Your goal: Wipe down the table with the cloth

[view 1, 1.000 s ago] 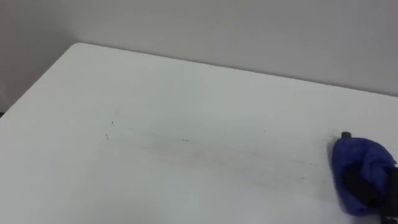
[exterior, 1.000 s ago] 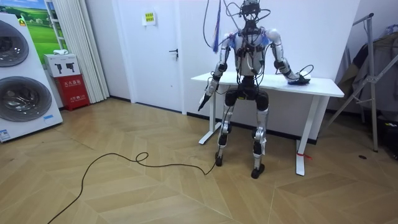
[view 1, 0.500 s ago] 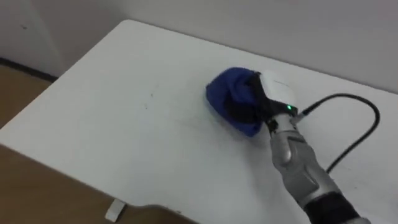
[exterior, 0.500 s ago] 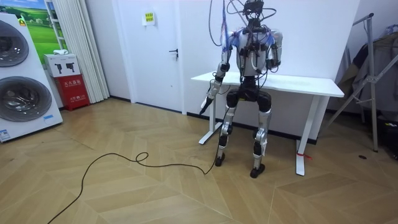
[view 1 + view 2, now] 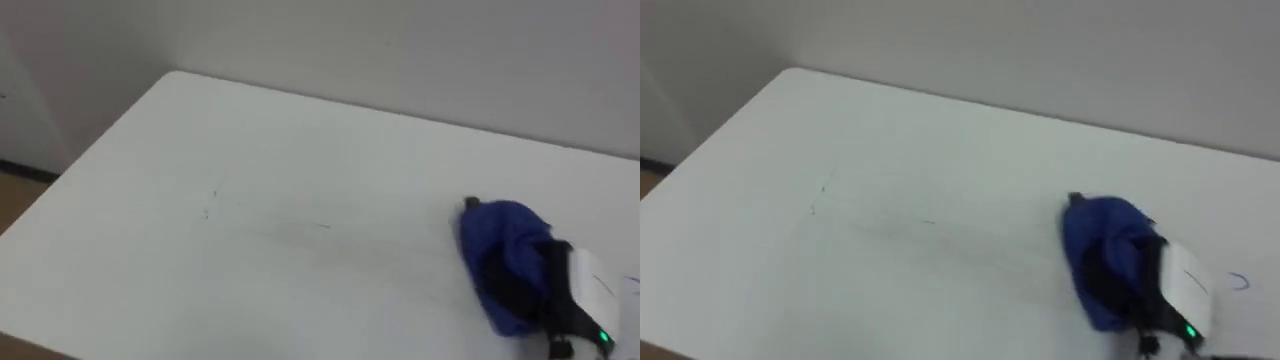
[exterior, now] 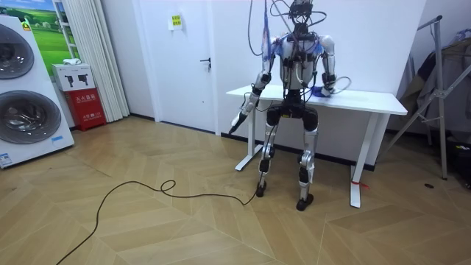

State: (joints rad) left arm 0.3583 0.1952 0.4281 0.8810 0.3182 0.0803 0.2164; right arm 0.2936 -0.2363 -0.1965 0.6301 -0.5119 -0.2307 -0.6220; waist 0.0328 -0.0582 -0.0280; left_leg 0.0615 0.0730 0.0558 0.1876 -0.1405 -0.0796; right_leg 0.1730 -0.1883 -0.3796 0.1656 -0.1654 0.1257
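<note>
- The right robot hand [image 5: 562, 302] lay on the desk [image 5: 250, 140] toward its right side. Its dark fingers were curled into the bunched blue cloth [image 5: 500, 240], which rested on the desktop.
- Balled up like that, the cloth touched little of the surface, so a sweep would likely leave strips unwiped.
- Faint grey streaks [image 5: 300, 228] lay well to the cloth's left, and a short stroke could miss them.
- A loose hold might let the cloth slip free mid-stroke.
- The left robot hand [image 6: 235, 125] hung by the desk's corner, its fingers too small to read. A body turn might knock it against the edge.
</note>
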